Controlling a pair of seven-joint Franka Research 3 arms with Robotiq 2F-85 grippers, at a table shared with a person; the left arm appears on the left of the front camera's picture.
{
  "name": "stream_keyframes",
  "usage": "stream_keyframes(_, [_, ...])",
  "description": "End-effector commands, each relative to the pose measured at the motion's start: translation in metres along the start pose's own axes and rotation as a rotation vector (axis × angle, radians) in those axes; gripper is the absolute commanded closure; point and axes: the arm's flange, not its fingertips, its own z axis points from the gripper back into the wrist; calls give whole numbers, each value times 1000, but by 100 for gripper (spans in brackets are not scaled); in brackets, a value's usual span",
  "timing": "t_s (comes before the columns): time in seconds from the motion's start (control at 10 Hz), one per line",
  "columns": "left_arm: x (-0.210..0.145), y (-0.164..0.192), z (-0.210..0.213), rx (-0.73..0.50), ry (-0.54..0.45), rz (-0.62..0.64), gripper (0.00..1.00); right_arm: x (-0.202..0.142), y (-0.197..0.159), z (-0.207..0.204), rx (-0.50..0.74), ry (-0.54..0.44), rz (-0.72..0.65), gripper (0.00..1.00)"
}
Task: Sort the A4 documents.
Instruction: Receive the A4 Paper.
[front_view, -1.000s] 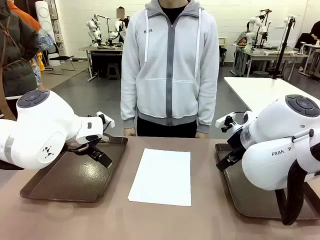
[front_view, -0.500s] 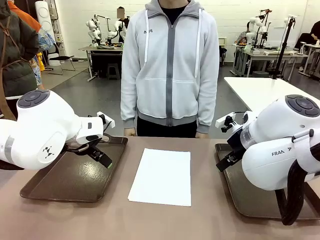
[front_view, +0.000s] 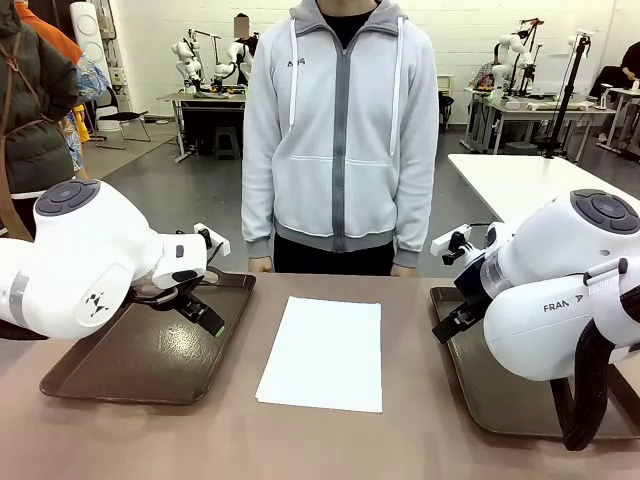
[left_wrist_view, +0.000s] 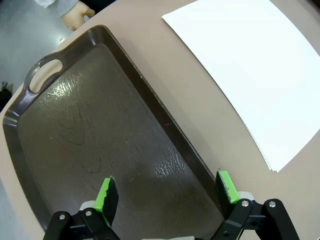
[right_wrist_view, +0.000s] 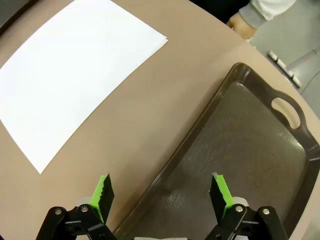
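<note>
Lying flat mid-bench (front_view: 420, 440) in the front view, the A4 documents (front_view: 322, 352) sit between the left tray (front_view: 100, 375) and the right tray (front_view: 500, 405), with the left tool (front_view: 208, 318) poised over the left tray. In the left wrist view, that tool's jaws stand wide and empty above the tray, with the documents just beside its rim. In the right wrist view, the right tool (right_wrist_view: 160, 192) is wide and empty, straddling the right tray's rim.

We see bare tabletop (front_view: 420, 330) on both sides of the A4 documents (front_view: 322, 352), between them and each tray. Our left tool (left_wrist_view: 167, 187) hangs spread above the left tray (front_view: 120, 370). Our right tool (right_wrist_view: 161, 192) straddles the inner rim of the right tray (front_view: 490, 395). The person (front_view: 340, 130) blocks the far edge.
</note>
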Motion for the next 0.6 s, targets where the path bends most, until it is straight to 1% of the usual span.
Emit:
stream_keyframes(0.0, [0, 1, 3, 2, -5, 2, 0, 0, 0, 0, 0, 0, 0, 0])
stream_keyframes(0.5, [0, 1, 3, 2, -5, 2, 0, 0, 0, 0, 0, 0, 0, 0])
